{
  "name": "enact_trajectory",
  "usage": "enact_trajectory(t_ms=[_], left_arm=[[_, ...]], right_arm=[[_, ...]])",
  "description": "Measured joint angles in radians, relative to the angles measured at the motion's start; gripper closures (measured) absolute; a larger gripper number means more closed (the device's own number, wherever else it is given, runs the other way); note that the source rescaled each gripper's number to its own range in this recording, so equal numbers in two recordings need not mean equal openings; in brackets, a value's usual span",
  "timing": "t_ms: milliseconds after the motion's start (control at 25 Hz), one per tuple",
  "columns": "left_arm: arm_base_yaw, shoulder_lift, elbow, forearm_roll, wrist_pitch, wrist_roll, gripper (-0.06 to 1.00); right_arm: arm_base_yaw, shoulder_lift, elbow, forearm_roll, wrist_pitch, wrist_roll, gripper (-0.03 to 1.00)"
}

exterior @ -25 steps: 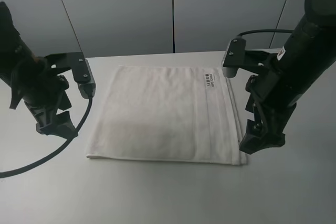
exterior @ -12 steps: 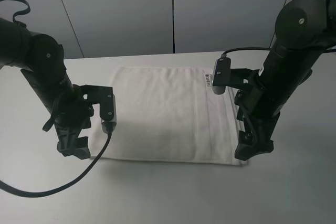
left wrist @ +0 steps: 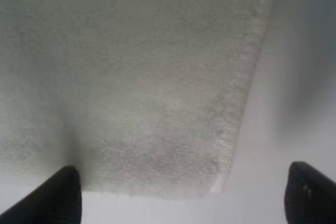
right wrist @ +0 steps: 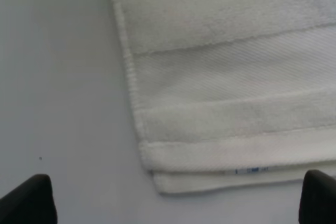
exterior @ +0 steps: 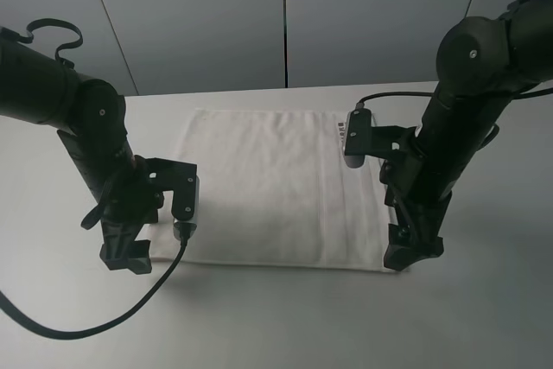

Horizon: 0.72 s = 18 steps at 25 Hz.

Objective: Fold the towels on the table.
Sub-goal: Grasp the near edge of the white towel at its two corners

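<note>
**A:** Jaws first. Left gripper [left wrist: 187, 195]?

**B:** Spread wide, nothing held. Its black fingertips [left wrist: 63, 195] stand far apart, and one corner of the off-white terry cloth towel [exterior: 268, 187] lies just ahead of the gap between them.

**A:** Touching the cloth?

**B:** Cannot tell. The left wrist view is soft, and the high view hides the tips behind the arm.

**A:** Right gripper [right wrist: 173, 200]?

**B:** Also wide open and empty. It is low over the towel's other front corner. Two stacked edges show there, so the cloth lies doubled at that corner.

**A:** Towel position?

**B:** Flat, roughly square, in the middle of the large plain matte white tabletop [exterior: 276, 326]. The plain woven band [right wrist: 236, 77] runs along the right-arm side. The small grey-printed label [exterior: 343, 131] sits near the far corner of that side.

**A:** Arms?

**B:** One at each side of the towel, both pointing down at its front edge. The left arm's loose black cable [exterior: 86, 326] loops across the table in front of it.
</note>
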<state>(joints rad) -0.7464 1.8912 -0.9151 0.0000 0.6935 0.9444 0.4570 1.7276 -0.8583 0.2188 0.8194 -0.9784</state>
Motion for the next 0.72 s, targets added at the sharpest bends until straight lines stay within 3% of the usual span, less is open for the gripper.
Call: enact_trajectory(t_ms=[720], left_arm=[[-0.007, 0.046, -0.003, 0.016, -0.046, 0.0, -0.05]], right_arm=[[0.0, 0.026, 0.068, 0.0, -0.109, -0.102, -0.03]])
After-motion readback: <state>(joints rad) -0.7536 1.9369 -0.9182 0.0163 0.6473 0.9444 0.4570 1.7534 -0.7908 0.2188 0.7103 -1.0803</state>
